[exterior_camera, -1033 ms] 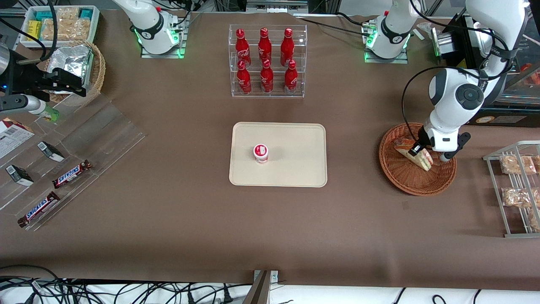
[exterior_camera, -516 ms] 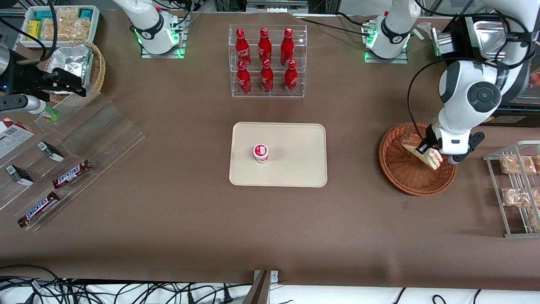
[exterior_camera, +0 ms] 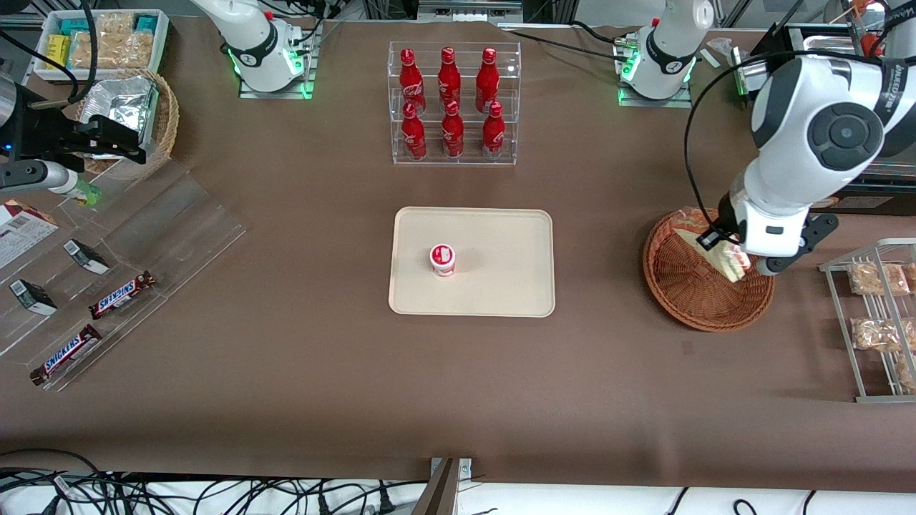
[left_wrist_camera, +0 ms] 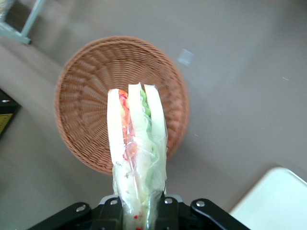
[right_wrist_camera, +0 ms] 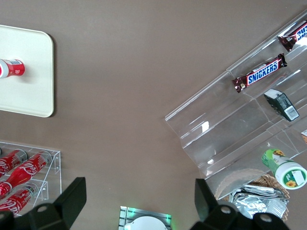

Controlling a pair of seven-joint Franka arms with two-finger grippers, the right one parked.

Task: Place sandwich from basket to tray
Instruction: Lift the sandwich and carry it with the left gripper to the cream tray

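CHANGE: end effector (exterior_camera: pixel 724 252) has risen over the last second, carrying the sandwich (left_wrist_camera: pixel 136 153) up out of the basket (left_wrist_camera: pixel 91 91) | GRIP: pinching the sandwich's wrapped end | POSITION: sandwich hangs above the basket, apparently clear of the weave | MEANING: pickup done; carry to the tray (exterior_camera: pixel 501 286) remains, avoiding the small cup (exterior_camera: pixel 442 260) there.

The front camera looked steeply down on the whole bench (exterior_camera: pixel 286 357) from high at its front edge. The left wrist camera faced down past the claw (left_wrist_camera: pixel 139 211) from close above the basket (left_wrist_camera: pixel 86 86), with a tray (left_wrist_camera: pixel 273 196) corner at five o'clock. The right wrist camera looked down from higher up. All three views shared that tray.
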